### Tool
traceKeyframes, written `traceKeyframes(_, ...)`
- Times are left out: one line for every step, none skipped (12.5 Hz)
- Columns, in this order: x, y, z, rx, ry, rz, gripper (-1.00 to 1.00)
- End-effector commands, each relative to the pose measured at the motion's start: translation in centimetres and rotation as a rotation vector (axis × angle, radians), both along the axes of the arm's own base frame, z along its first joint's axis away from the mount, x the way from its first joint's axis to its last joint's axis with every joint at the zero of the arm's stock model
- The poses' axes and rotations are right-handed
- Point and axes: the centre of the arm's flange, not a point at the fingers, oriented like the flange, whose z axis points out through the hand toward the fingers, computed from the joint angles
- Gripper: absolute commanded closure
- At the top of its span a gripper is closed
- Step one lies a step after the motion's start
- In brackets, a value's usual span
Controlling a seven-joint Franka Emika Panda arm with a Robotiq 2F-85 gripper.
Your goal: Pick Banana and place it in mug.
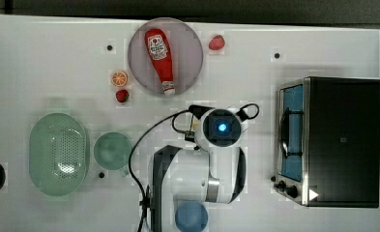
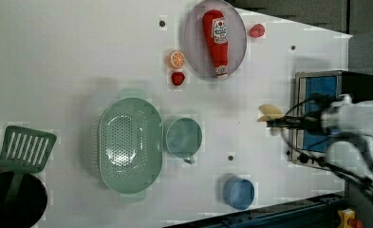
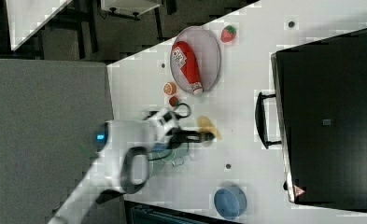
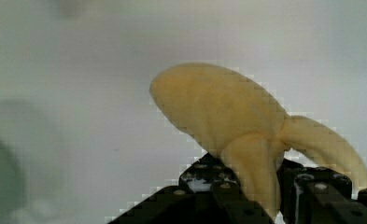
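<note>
Between the claw [image 4: 260, 196] fingers the banana [image 4: 228, 116] is pinched, most of it sticking out past the tips (peel flaps hanging). Above the white tabletop [image 2: 70, 57] it is held, near the toaster oven [image 2: 326, 85], well apart from the mug [image 2: 183, 137].

I am working at a lab test bench dressed up as a play kitchen. I am looking over a plain white table [image 1: 42, 58] carrying toy food: a stuffed ketchup bottle [image 1: 160, 59] on a grey plate [image 1: 190, 43], an orange slice [image 1: 119, 78], strawberries [image 1: 216, 42]. A small toaster oven [image 1: 342, 140] is sitting at the top view's right, and cables are trailing from my arm.
</note>
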Motion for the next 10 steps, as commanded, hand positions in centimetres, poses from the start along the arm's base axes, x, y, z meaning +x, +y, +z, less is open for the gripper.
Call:
traceKeyframes(0.2, -0.9, 10.6, -0.007, -0.079, 0.026, 0.38)
traceKeyframes(0.0, -0.8, 13.8, -0.006, -0.102, 0.027, 0.38)
traceKeyframes(-0.3, -0.8, 16.9, -0.006, -0.120, 0.027, 0.38)
traceKeyframes(-0.7, -0.8, 19.4, -0.004, -0.115, 0.023, 0.38)
traceKeyframes(-1.0, -0.5, 21.4, -0.002, -0.096, 0.017, 0.38)
traceKeyframes(-1.1, 0.4, 22.9, -0.005, -0.069, 0.009, 0.38)
traceKeyframes(-1.2, 1.9, 23.8, -0.012, -0.038, -0.007, 0.38)
traceKeyframes(-1.3, 3.8, 24.2, -0.021, -0.010, -0.028, 0.38)
traceKeyframes(-1.3, 6.1, 24.2, -0.023, -0.001, -0.045, 0.38)
traceKeyframes(-1.4, 8.6, 23.9, -0.025, 0.003, -0.062, 0.38)
